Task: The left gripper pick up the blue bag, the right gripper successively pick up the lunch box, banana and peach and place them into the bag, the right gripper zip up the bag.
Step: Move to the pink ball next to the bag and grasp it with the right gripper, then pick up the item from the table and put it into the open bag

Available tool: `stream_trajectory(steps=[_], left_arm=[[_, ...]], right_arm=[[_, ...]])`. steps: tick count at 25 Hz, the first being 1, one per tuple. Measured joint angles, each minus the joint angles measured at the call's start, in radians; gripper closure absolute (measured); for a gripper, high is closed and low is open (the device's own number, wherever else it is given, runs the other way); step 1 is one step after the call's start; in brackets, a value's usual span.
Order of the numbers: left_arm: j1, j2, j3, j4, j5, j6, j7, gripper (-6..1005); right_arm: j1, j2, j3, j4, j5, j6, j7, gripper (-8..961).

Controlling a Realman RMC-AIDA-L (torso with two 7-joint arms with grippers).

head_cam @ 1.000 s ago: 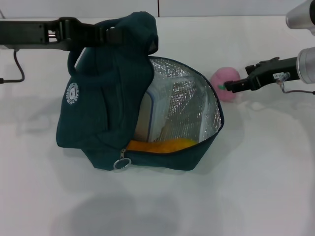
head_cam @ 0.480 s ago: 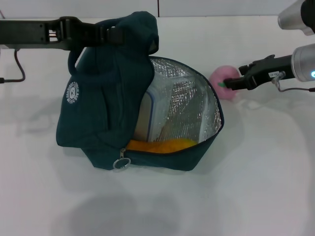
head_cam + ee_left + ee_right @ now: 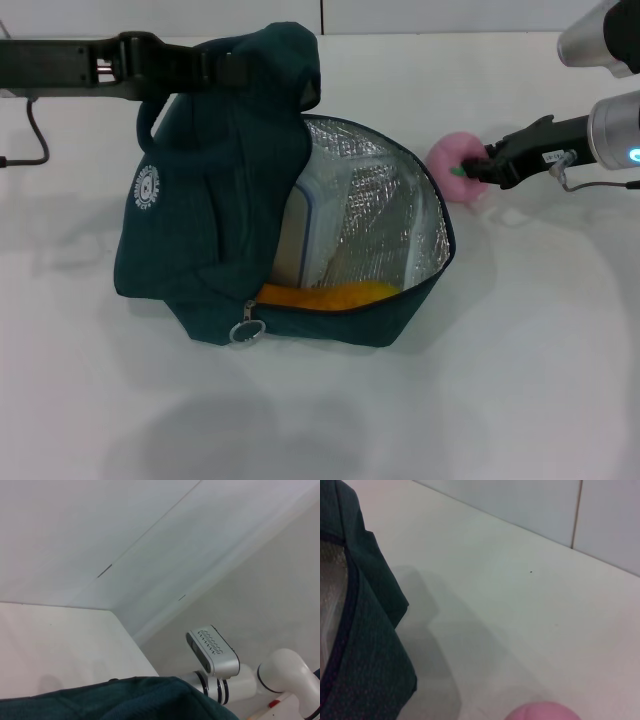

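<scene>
Head view, near to far: the banana (image 3: 325, 295) and lunch box (image 3: 310, 235) already lie inside the blue bag (image 3: 215, 210), its zip unclosed; beyond, the right gripper (image 3: 470, 170) meets the peach (image 3: 455, 165) on the table (image 3: 520, 350), grip unclear, while the left gripper (image 3: 225, 72) clamps the bag's top.

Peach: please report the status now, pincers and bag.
Left pincer holds the bag top. Right pincer at the peach, grip unclear. Lunch box and banana inside. Nothing in the way.
</scene>
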Motion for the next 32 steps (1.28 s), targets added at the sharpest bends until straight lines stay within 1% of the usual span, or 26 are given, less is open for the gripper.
stream_trajectory(steps=[5,8,10,12,13,14,15,17,19,22,23,24,26,28,31,32], left_arm=[[0.002,0.000,0.000,0.000,-0.002,-0.001,0.001,966],[0.006,0.001,0.000,0.000,-0.002,-0.001,0.002,966],[0.007,0.001,0.000,0.000,-0.003,-0.001,0.003,966],[0.007,0.001,0.000,0.000,-0.006,-0.001,0.006,966],[0.007,0.001,-0.001,0.000,-0.007,-0.001,0.007,966],[0.007,0.002,-0.001,0.000,-0.007,-0.002,0.007,966],[0.008,0.001,-0.002,0.000,-0.008,-0.002,0.008,966],[0.008,0.002,-0.002,0.000,-0.008,-0.002,0.008,966],[0.008,0.002,-0.002,0.000,-0.008,-0.002,0.009,966],[0.008,0.002,-0.002,0.000,-0.008,-0.003,0.010,966],[0.008,0.002,-0.002,0.000,-0.008,-0.003,0.010,966],[0.008,0.002,-0.002,0.000,-0.008,-0.004,0.010,966],[0.009,0.002,-0.003,0.000,-0.008,-0.007,0.010,966],[0.011,0.002,-0.003,-0.008,-0.008,-0.011,0.010,966],[0.012,0.008,-0.003,-0.039,-0.008,-0.020,0.017,966],[0.012,0.010,-0.005,-0.049,-0.008,-0.023,0.021,966]], right_arm=[[0.000,0.000,0.000,-0.003,0.000,-0.002,0.000,739],[-0.007,0.000,0.002,-0.020,0.004,-0.007,0.000,763],[-0.029,0.000,0.005,-0.055,0.010,-0.013,0.000,780],[-0.066,0.000,0.007,-0.113,0.025,-0.016,0.000,800],[-0.066,0.000,0.007,-0.113,0.025,-0.016,0.000,813],[-0.084,0.000,0.007,-0.140,0.038,-0.017,0.000,825],[-0.117,-0.001,0.008,-0.186,0.068,-0.020,0.000,832],[-0.140,-0.002,0.010,-0.217,0.093,-0.023,-0.002,847],[-0.182,-0.003,0.026,-0.274,0.142,-0.033,-0.022,861],[-0.218,-0.003,0.062,-0.324,0.220,-0.063,-0.062,873],[-0.218,-0.003,0.062,-0.324,0.220,-0.063,-0.062,877],[-0.243,-0.004,0.120,-0.345,0.346,-0.141,-0.115,881],[-0.251,-0.005,0.165,-0.345,0.436,-0.214,-0.149,889],[-0.252,-0.006,0.227,-0.326,0.543,-0.323,-0.189,897],[-0.229,-0.011,0.265,-0.275,0.625,-0.447,-0.210,908],[-0.220,-0.011,0.265,-0.258,0.631,-0.465,-0.211,912]])
